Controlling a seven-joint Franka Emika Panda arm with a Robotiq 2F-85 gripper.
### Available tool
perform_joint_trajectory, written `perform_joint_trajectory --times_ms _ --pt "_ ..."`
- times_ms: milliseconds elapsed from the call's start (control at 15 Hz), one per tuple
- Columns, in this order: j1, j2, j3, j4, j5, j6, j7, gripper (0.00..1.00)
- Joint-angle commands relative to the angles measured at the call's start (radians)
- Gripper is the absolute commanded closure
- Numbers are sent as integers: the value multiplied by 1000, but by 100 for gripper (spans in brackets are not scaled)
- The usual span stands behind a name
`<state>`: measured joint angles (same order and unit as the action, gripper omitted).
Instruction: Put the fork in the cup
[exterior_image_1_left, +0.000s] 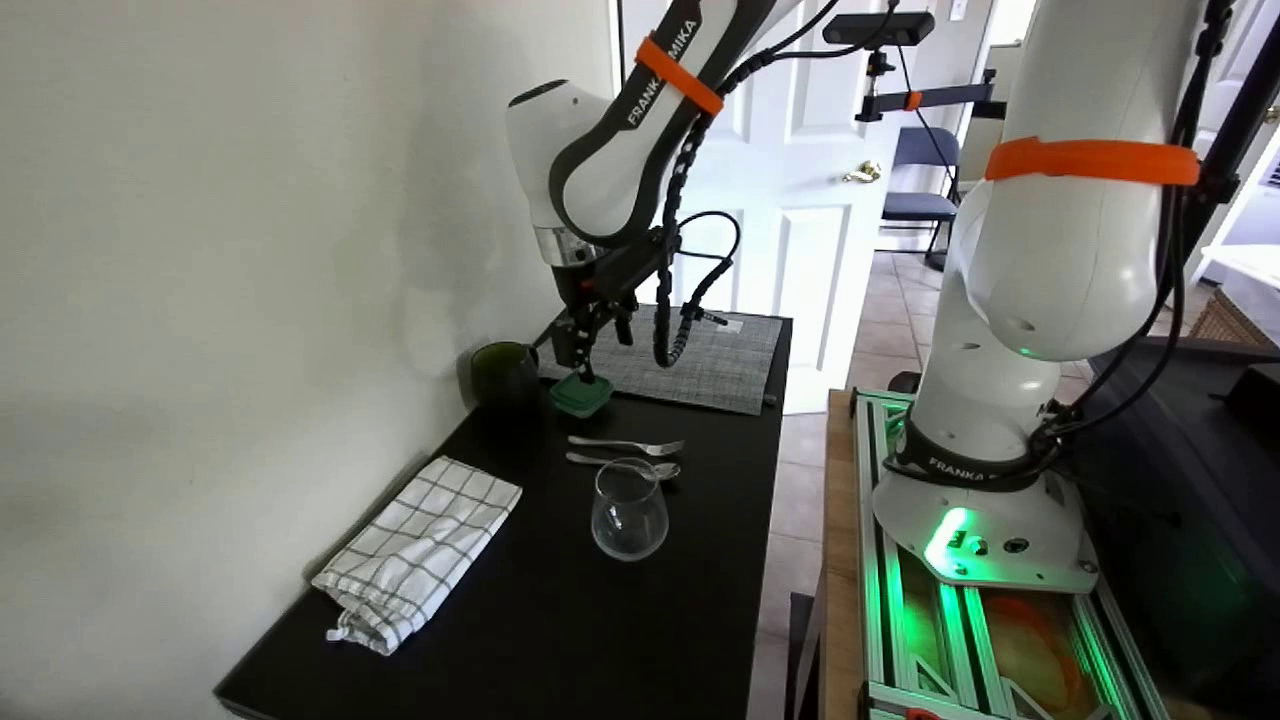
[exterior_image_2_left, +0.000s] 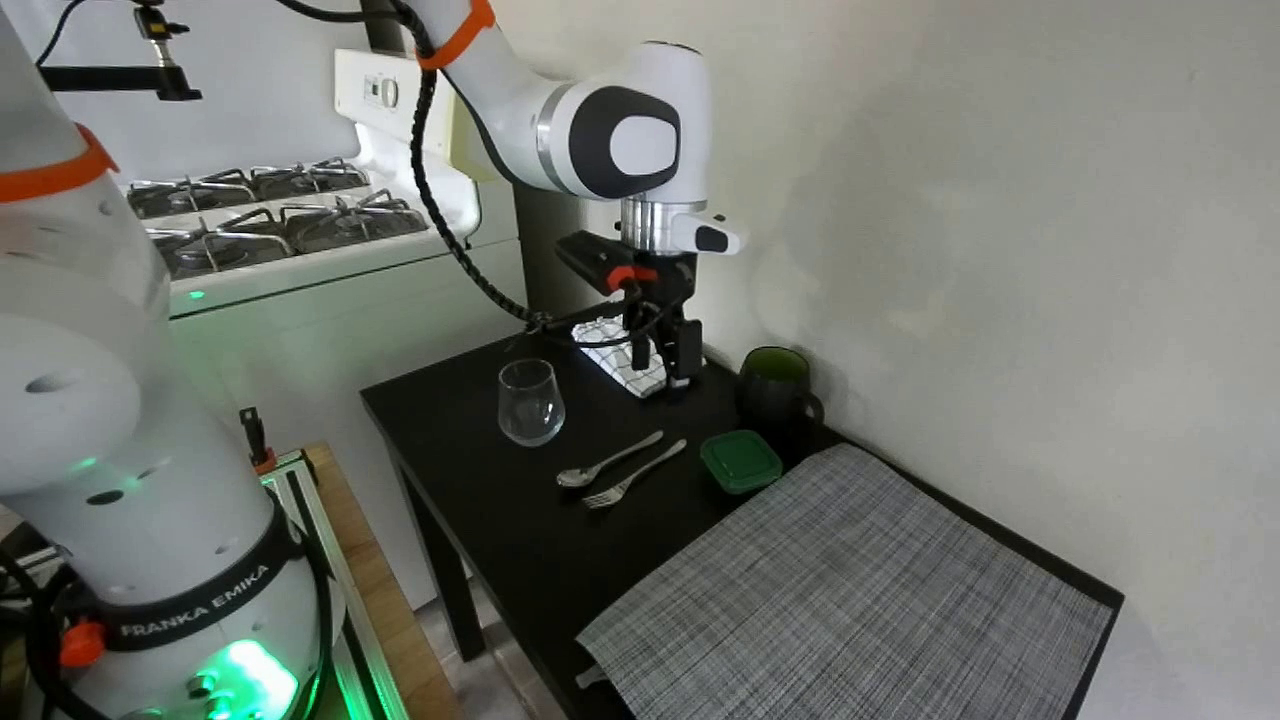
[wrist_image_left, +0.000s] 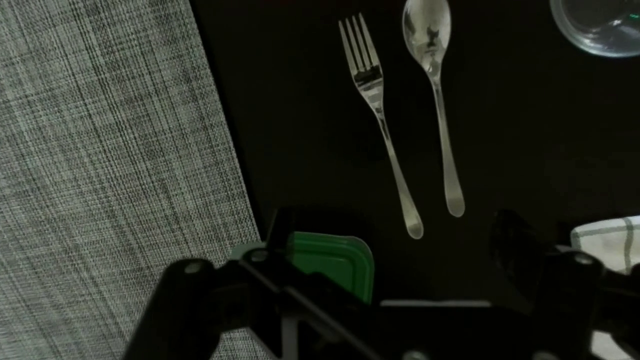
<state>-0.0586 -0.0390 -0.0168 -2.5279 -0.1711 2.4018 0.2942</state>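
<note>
Fork (wrist_image_left: 384, 127) beside the spoon (wrist_image_left: 440, 107); the jaws stand apart and should straddle the fork's handle (wrist_image_left: 400, 180) squarely, closing without catching the spoon.

Both exterior views look down from well back of the gripper (exterior_image_2_left: 663, 368), roughly facing each other: nearer than the gripper lies the cloth (exterior_image_1_left: 425, 550) in an exterior view, the mat (exterior_image_2_left: 870, 590) in an exterior view. The wrist view looks down, close by the gripper; all three share the fork (wrist_image_left: 391, 152) and spoon (wrist_image_left: 440, 107).

Fork (wrist_image_left: 384, 130) — silver, four tines, flat on table (exterior_image_1_left: 560, 620)
</note>
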Motion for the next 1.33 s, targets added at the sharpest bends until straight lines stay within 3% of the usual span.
perform_joint_trajectory --times_ms 0,467,867,933,1000,1200,1267 --pt "3 54 -12 -27 15 66 -98 0" --pt "-13 154 -23 -61 147 267 -303 0" --pt "-6 224 -30 -59 127 302 -305 0" --pt "-5 232 -31 -58 124 305 -302 3" --pt "-5 238 -31 -58 123 306 -302 18" --pt "-4 252 -30 -60 125 320 -302 40" --pt "-3 257 -29 -61 125 325 -304 22"
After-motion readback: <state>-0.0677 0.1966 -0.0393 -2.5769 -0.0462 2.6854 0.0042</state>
